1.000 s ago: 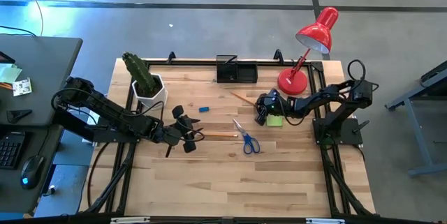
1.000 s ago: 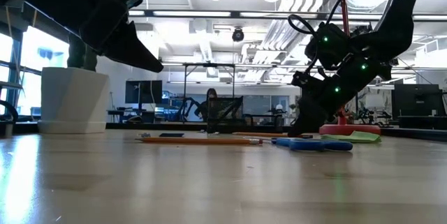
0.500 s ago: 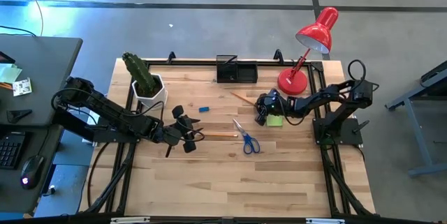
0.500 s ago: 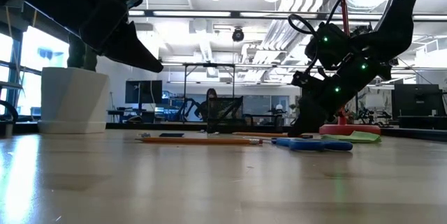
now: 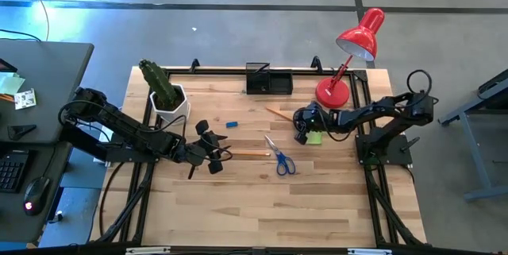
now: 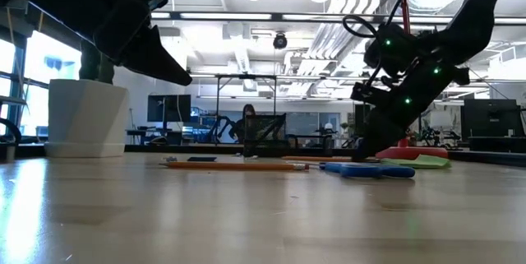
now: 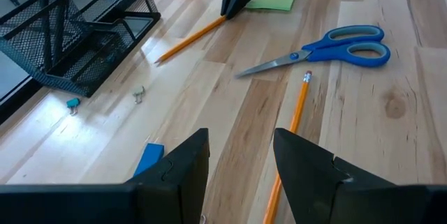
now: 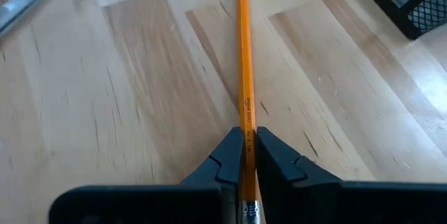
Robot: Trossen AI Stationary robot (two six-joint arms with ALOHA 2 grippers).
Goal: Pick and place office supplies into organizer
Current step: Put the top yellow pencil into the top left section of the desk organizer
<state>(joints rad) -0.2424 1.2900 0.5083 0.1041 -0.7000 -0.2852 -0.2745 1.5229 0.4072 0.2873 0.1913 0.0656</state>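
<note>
From above, the right gripper (image 5: 301, 122) sits low over the table's right-centre, at the near end of a wooden pencil (image 5: 278, 112) that runs diagonally toward the black mesh organizer (image 5: 268, 79) at the far edge. A lime-green sticky-note pad (image 5: 312, 137) lies just beside that gripper, with the red desk lamp (image 5: 349, 58) behind it. The left gripper (image 5: 214, 153) hovers left of centre, at the left end of a second pencil (image 5: 248, 153); blue-handled scissors (image 5: 279, 157) lie to the right of that pencil, and a small blue block (image 5: 232, 124) lies beyond it. A potted cactus (image 5: 164, 92) stands at the far left.

At table height, the second pencil (image 6: 234, 165) and scissors (image 6: 367, 169) lie flat, and the right arm reaches down to the tabletop beside the sticky pad (image 6: 421, 161).

The left wrist camera shows its fingers (image 7: 183, 167) spread apart with nothing between them, above the blue block (image 7: 149, 160) and the pencil (image 7: 292, 132).

The right wrist camera shows both fingers (image 8: 227, 155) pinched tight on the pencil (image 8: 244, 56), which lies along the wood.
</note>
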